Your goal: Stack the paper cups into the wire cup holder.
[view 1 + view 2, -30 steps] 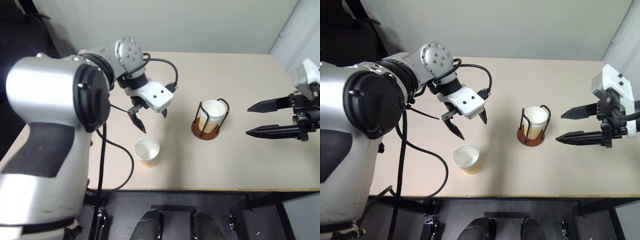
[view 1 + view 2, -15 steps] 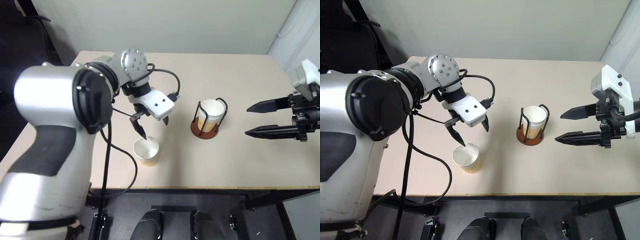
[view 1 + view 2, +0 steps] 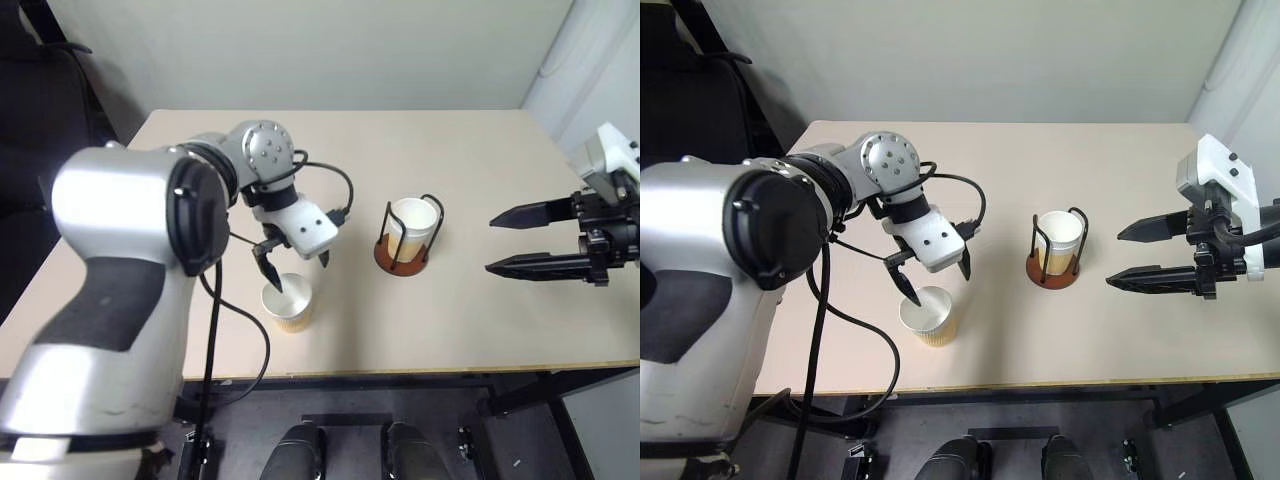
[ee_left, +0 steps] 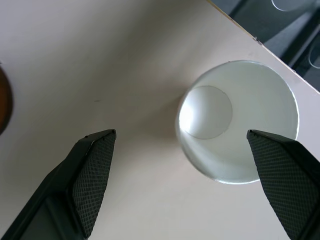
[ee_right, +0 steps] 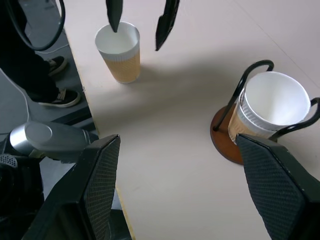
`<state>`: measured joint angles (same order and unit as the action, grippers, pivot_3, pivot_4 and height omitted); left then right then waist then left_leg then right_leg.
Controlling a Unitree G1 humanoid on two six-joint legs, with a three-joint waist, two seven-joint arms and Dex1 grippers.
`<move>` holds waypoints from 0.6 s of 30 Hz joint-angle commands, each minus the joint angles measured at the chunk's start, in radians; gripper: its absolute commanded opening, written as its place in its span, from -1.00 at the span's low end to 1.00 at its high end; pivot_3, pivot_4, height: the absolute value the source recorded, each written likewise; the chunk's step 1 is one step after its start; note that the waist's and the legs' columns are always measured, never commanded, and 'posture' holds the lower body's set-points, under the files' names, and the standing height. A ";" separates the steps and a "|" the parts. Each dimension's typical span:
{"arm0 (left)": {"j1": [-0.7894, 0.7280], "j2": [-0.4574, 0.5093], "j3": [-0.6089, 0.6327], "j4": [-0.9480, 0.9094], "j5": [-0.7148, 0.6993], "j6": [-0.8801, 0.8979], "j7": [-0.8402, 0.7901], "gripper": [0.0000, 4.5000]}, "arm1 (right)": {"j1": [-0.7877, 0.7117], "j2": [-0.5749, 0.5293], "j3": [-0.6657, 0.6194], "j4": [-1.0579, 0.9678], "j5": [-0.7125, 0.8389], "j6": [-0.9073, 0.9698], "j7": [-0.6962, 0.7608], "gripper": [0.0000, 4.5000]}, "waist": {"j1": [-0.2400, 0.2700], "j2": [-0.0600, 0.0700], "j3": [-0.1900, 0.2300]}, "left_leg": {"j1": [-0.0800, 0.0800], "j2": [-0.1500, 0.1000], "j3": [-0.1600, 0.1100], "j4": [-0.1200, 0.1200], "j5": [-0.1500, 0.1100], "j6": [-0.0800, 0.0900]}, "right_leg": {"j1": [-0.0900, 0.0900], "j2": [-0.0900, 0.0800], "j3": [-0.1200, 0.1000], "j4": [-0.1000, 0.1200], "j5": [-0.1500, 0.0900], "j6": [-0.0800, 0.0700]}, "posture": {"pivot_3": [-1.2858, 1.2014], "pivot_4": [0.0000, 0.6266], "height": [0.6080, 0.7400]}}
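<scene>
One loose paper cup [image 3: 287,305] stands upright near the table's front edge, tan outside and white inside. My left gripper [image 3: 297,272] hangs open just above it, pointing steeply down. One of its fingertips [image 5: 114,24] is over the cup's mouth, and the other is beside the cup on the holder's side. In the left wrist view the cup [image 4: 237,120] lies toward one finger. The wire cup holder [image 3: 404,262] stands mid-table with two nested cups [image 5: 272,102] in it. My right gripper [image 3: 490,244] hovers open to the right of the holder, pointing at it.
The table's front edge [image 3: 420,372] runs close in front of the loose cup. A black cable [image 3: 335,185] loops from my left wrist above the table. Bare tabletop [image 3: 480,160] lies behind and to the right of the holder.
My left gripper has come down a little toward the loose cup, still above its rim, still open. The right gripper has stayed put. The head views have shifted a little.
</scene>
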<state>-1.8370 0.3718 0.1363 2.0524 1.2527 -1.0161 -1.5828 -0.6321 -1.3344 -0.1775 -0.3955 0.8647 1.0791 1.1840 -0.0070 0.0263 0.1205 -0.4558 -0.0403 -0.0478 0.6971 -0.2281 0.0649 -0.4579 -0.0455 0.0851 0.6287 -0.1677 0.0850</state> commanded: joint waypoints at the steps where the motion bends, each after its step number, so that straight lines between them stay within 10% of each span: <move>1: 0.053 -0.009 -0.033 -0.091 -0.044 -0.040 -0.032 0.99 | -0.010 0.001 -0.032 -0.011 0.019 -0.003 -0.011 0.67 | -0.003 -0.001 0.000 | 0.000 0.002 -0.001 0.001 0.000 0.000 | 0.000 -0.001 0.001 0.001 0.000 0.001 | 0.03 -0.52 1.00; 7: 0.170 -0.037 -0.099 -0.221 -0.136 -0.061 -0.032 0.75 | -0.017 0.009 -0.024 -0.009 0.019 -0.007 -0.017 0.67 | -0.001 -0.002 0.000 | 0.000 0.002 0.002 0.002 -0.001 0.002 | 0.000 -0.003 -0.002 0.001 0.001 0.002 | 0.03 -0.52 1.00; 18: 0.187 -0.055 -0.216 -0.421 -0.328 0.039 -0.032 -0.99 | -0.034 0.003 -0.007 0.013 0.003 -0.018 -0.004 0.67 | 0.004 -0.002 0.000 | 0.000 0.000 0.005 0.003 -0.004 0.006 | 0.001 -0.012 -0.002 -0.002 0.002 0.005 | 0.03 -0.52 1.00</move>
<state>-1.6124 0.3145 -0.0658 1.6874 0.9719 -1.0025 -1.5848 -0.6425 -1.3153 -0.1728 -0.3856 0.8682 1.0750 1.1708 -0.0030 0.0243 0.1207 -0.4549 -0.0407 -0.0403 0.6996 -0.2316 0.0703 -0.4571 -0.0549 0.0808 0.6271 -0.1653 0.0905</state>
